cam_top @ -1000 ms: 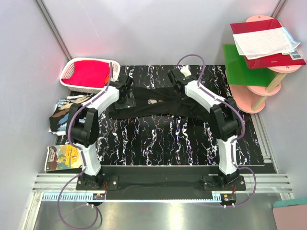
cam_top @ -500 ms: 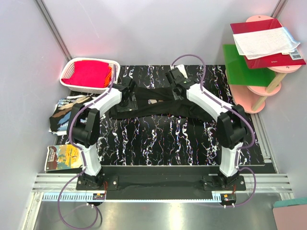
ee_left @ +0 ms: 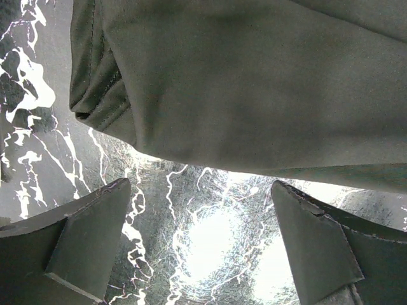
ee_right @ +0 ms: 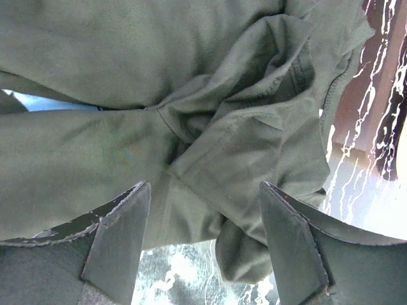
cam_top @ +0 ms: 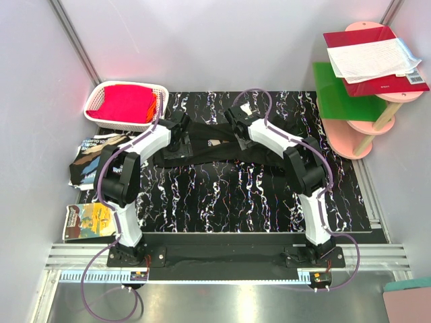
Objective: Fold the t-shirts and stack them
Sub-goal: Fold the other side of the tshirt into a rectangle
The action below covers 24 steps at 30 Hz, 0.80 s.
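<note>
A black t-shirt lies stretched across the far half of the black marbled table. My left gripper is open over its left end; in the left wrist view the cloth lies just beyond my fingertips and only bare table shows between them. My right gripper is open over the shirt's upper middle; in the right wrist view bunched folds lie between my spread fingers. Neither holds anything. Red and orange shirts sit in a white basket.
The basket stands at the far left corner. A dark printed cloth and a magazine lie left of the table. A pink shelf stand with a green board and a red book is at the far right.
My right gripper has moved left along the shirt's far edge, towards the middle. My left gripper has shifted slightly. The shirt's right part has bunched a little.
</note>
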Tool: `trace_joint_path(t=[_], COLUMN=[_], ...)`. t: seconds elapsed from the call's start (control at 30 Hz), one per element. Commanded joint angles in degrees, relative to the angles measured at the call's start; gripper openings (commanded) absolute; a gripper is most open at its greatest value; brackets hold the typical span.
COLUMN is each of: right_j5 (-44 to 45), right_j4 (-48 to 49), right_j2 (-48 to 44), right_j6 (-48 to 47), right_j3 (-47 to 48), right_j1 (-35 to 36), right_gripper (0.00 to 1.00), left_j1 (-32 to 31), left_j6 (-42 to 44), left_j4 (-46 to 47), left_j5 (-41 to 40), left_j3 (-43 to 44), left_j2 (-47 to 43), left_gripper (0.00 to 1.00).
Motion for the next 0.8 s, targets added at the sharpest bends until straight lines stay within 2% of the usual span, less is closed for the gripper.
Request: trace_joint_path(t=[0.0, 0.1, 0.2, 0.23, 0.27, 0.3, 0.4, 0.67, 0.7, 0.77], right_j5=[3.1, 4.7, 6.3, 6.5, 6.6, 6.7, 6.9, 11.4, 14.2, 17.3], right_j4=[-2.0, -2.2, -2.4, -2.7, -2.7, -3.0, -3.2, -3.1, -3.0, -2.8], right_j2=[2.1, 2.9, 3.4, 3.7, 3.7, 3.5, 2.5, -1.5, -2.2, -2.6], right_j6=[0.9, 1.3, 1.4, 1.5, 1.8, 1.9, 2.5, 3.1, 3.4, 3.4], right_j3=[3.1, 3.1, 3.3, 3.5, 3.7, 3.7, 3.5, 3.1, 3.2, 3.1], right_j1=[0.7, 0.7, 0.7, 0.7, 0.8, 0.7, 0.7, 0.7, 0.6, 0.5], right_gripper=[0.75, 0.65, 0.60, 0.51, 0.33, 0.28, 0.22, 0.19, 0.10, 0.05], left_j1=[-0.2, -0.2, -0.2, -0.2, -0.2, -0.2, -0.2, -0.2, -0.2, -0.2], left_j6=[-0.2, -0.2, -0.2, -0.2, -0.2, -0.4, -0.4, -0.4, -0.4, -0.3], left_j4=[1.1, 1.1, 1.1, 1.1, 1.0, 1.0, 1.1, 1.0, 1.0, 0.9], left_j5=[-1.5, -1.7, -2.0, -2.0, -2.0, -2.0, -2.0, -1.7, -1.7, -1.8], left_j3=[-0.2, -0.4, -0.6, -0.6, -0.6, -0.7, -0.8, -0.8, -0.8, -0.7], left_j2=[-0.8, -0.8, -0.9, -1.1, -1.0, -1.0, -1.1, -0.5, -0.5, -0.6], left_gripper=[0.99, 0.99, 0.99, 0.99, 0.99, 0.99, 0.99, 0.99, 0.99, 0.99])
